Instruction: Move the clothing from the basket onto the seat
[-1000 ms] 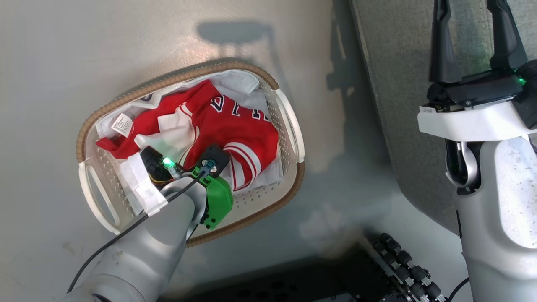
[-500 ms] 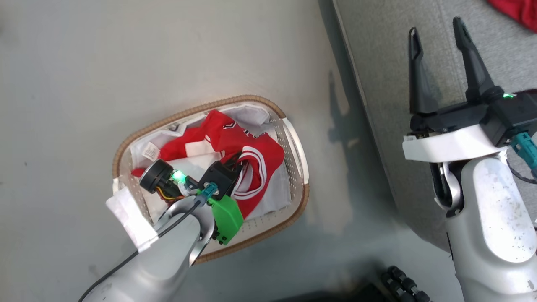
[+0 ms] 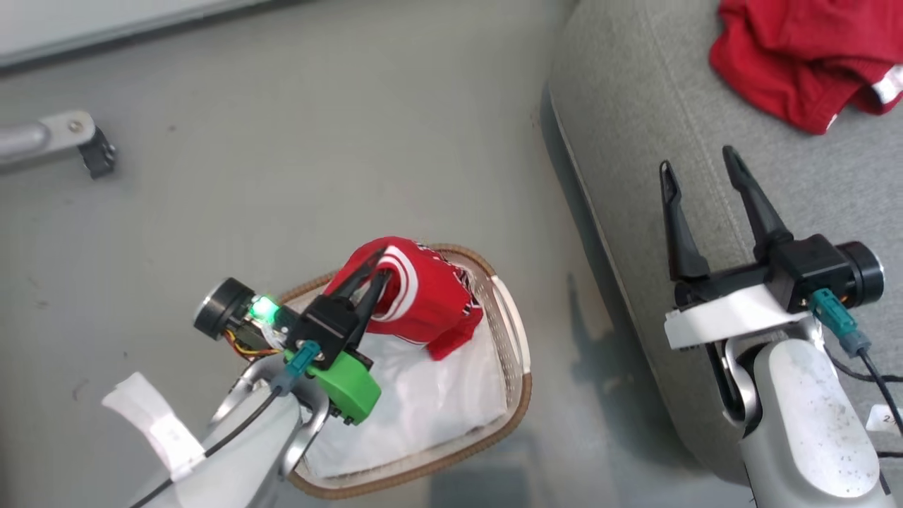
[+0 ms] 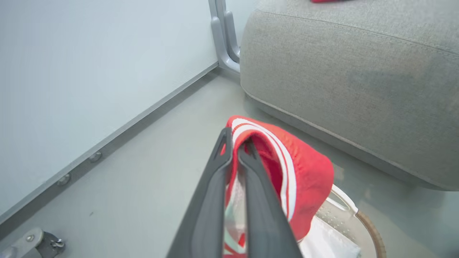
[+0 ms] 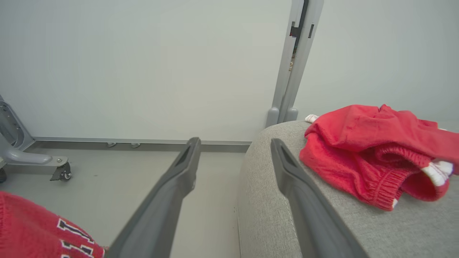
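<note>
Clothing sits in two places. From my head camera, the red sports jersey with white striped trim (image 3: 423,300) hangs bunched from my left pincer (image 3: 381,264). Its two long dark fingers are pressed together on a fold of the jersey. The jersey is above the small oval cream perforated plastic basket with a brown woven rim (image 3: 520,384), which stands on the pale grey floor (image 3: 317,141). The basket's white cloth liner (image 3: 430,402) shows beneath the jersey; whether the jersey's lowest corner touches it I cannot tell. The crumpled red shorts with white trim (image 3: 797,63) lie on the large grey fabric seat cushion (image 3: 621,141), well apart from the basket. My right pincer (image 3: 696,158) hovers over the seat's near edge, fingers spread wide and holding nothing.

From my left wrist camera, my left pincer (image 4: 236,138) has its fingers nearly meeting, with the jersey's (image 4: 308,175) white-striped edge clamped between them. The rest of the jersey drapes over to their right. The basket rim (image 4: 373,233) curves at the lower right. The seat's rounded corner (image 4: 358,71) rises beyond.

From my right wrist camera, my right pincer (image 5: 235,141) stands wide apart and empty. The shorts (image 5: 365,150) rest on the seat (image 5: 258,200), right of my fingers and not touching them. A corner of the jersey (image 5: 32,229) with black white-edged lettering shows at the lower left.
</note>
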Controlling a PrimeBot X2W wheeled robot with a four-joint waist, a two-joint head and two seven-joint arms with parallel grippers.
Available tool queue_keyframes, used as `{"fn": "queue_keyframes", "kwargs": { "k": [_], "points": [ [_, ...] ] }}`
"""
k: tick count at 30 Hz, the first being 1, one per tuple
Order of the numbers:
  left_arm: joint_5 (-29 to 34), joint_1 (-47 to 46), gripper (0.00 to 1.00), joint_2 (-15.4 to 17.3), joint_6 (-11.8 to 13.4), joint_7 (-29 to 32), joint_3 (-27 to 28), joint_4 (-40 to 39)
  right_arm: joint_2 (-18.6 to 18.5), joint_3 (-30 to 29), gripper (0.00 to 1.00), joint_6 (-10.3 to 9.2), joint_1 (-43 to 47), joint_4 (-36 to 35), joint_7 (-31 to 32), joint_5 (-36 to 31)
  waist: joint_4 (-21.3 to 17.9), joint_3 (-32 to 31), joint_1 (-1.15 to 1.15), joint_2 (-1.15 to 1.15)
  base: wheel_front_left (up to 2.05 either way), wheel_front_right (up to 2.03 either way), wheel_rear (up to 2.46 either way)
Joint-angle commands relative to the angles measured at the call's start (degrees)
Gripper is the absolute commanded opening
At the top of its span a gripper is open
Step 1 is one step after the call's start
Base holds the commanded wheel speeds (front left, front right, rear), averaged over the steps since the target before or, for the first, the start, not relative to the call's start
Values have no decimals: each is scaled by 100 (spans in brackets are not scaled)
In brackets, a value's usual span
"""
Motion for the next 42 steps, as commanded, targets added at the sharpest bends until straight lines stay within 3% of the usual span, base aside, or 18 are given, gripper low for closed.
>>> {"fn": "queue_keyframes", "kwargs": {
  "k": [1, 11, 23, 29, 42],
  "points": [
    [70, 112, 0, 111, 40, -18, 54, -164, -20, 20, 100, -8, 151, 48, -1, -45, 143, -741, 0, 0, 0, 0, 0],
    [229, -452, 0, 851, -2, 417, 293, -1397, -20, 250, 100, -8, 474, 270, -1, -79, 97, -1479, 0, 0, 0, 0, 0],
    [0, -1582, 0, 1286, -110, 1222, 889, -2246, -19, 708, 100, -8, 427, 402, -1, 34, -33, -1694, 0, 0, 0, 0, 0],
    [-87, -2053, 0, 1164, -83, 1437, 1011, -2152, -20, 1047, 100, -8, 349, 470, -1, 89, -42, -1736, 0, 0, 0, 0, 0],
    [-167, -2901, 0, 328, -170, 1677, 698, -1756, -23, 2485, 100, -8, -182, 1227, -1, 473, 102, -1974, 0, 0, 0, 0, 0]
  ]
}}
